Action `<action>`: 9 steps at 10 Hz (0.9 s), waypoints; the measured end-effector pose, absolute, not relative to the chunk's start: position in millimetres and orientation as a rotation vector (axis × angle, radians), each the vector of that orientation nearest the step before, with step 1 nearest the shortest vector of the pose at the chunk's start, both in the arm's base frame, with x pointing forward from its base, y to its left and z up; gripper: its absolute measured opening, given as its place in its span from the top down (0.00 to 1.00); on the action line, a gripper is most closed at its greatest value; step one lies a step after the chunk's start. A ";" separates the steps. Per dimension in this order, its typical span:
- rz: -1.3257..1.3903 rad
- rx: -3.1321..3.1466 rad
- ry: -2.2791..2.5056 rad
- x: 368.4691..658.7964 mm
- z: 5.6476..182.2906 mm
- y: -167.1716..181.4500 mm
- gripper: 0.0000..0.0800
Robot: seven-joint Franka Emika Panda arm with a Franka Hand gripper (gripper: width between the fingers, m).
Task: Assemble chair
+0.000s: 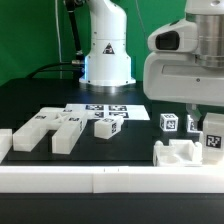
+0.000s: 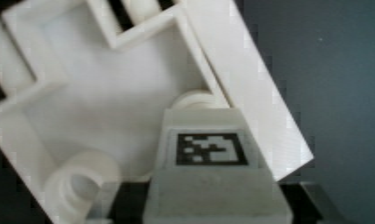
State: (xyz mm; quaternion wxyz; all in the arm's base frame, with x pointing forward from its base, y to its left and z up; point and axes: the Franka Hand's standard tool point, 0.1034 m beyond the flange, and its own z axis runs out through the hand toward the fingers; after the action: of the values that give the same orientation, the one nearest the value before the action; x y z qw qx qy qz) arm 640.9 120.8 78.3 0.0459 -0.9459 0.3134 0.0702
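Observation:
My gripper [image 1: 210, 122] hangs at the exterior view's right, shut on a white chair post [image 1: 213, 139] with a black-and-white tag. In the wrist view the post [image 2: 210, 150] fills the space between my dark fingers [image 2: 305, 197], tag facing the camera. Its far end rests on or just over a flat white chair slab [image 2: 193, 70] with notched edges; whether they touch I cannot tell. A round white stub [image 2: 74, 188] shows beside the post. The slab piece [image 1: 180, 153] sits just behind the rail, below my gripper.
Two notched white blocks [image 1: 48, 130] lie at the exterior view's left, a small tagged block [image 1: 107, 127] beside them. The marker board [image 1: 105, 109] lies behind. Two small tagged pieces [image 1: 169, 122] stand mid-right. A long white rail [image 1: 100, 181] borders the front; the robot base [image 1: 107, 55] stands at the back.

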 end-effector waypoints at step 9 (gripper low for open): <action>0.241 -2.595 1.638 641.5 77.5 121.2 0.41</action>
State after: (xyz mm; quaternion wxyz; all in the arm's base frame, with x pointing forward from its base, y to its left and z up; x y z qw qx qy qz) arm 641.5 121.2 77.5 0.0316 -0.8427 0.5317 0.0783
